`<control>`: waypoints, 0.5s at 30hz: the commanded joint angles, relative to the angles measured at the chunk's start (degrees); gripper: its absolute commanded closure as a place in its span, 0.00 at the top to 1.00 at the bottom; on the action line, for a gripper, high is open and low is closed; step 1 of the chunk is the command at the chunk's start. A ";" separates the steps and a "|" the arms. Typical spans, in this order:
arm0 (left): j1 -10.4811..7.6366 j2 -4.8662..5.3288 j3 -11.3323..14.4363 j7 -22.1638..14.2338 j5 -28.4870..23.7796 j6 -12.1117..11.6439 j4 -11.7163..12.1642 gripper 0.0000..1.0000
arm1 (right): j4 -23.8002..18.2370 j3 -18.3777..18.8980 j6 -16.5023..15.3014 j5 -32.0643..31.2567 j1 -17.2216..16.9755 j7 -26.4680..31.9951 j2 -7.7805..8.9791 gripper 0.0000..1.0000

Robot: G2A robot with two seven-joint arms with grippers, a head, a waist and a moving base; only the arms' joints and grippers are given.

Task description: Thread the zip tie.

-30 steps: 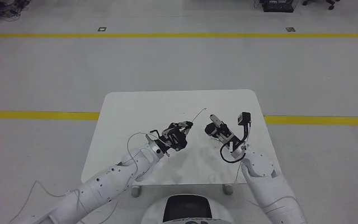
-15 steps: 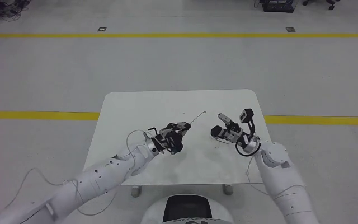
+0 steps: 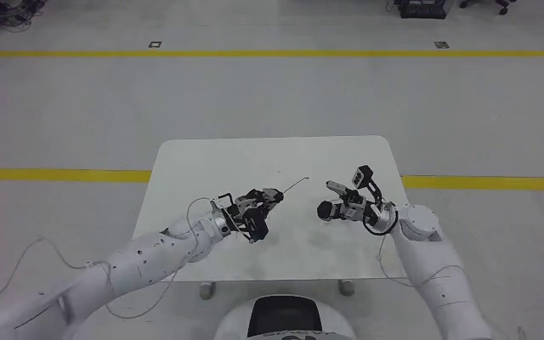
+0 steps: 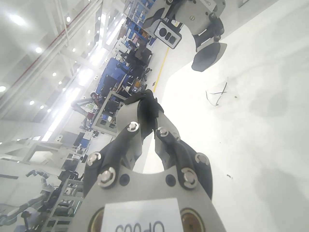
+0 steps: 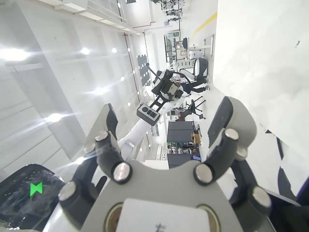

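A thin black zip tie sticks out over the white table, pointing toward the far right. My left gripper is shut on its near end, which shows as a dark strip pinched between the fingertips. My right gripper hovers a short way to the right of the tie's free tip, turned to face the left gripper. It is open and holds nothing, as its spread fingers show. The right wrist view catches the left arm farther off with the zip tie jutting from it.
A few thin dark scraps lie on the table below the right gripper's finger. The table edges run close behind and beside both arms. Yellow floor lines cross beyond the table.
The right arm swung its elbow outward and its gripper turned from pointing away to facing the left gripper. The left gripper drew slightly left and nearer, carrying the zip tie.
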 commanded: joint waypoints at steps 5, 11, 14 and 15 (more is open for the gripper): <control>-1.16 0.09 0.00 3.12 0.00 -2.38 1.26 0.00 | 5.09 -0.18 3.34 4.98 2.20 9.10 0.35 1.00; -2.41 1.19 0.00 10.00 0.00 -3.86 2.78 0.00 | 8.81 -5.69 4.80 6.73 5.90 12.07 1.85 1.00; -2.52 1.62 0.00 12.20 0.00 -3.57 3.06 0.00 | 10.07 -9.06 4.99 8.12 7.35 12.07 3.02 1.00; -2.58 1.72 0.00 13.13 0.00 -3.50 3.12 0.00 | 10.26 -10.17 4.96 8.65 7.79 12.07 3.37 1.00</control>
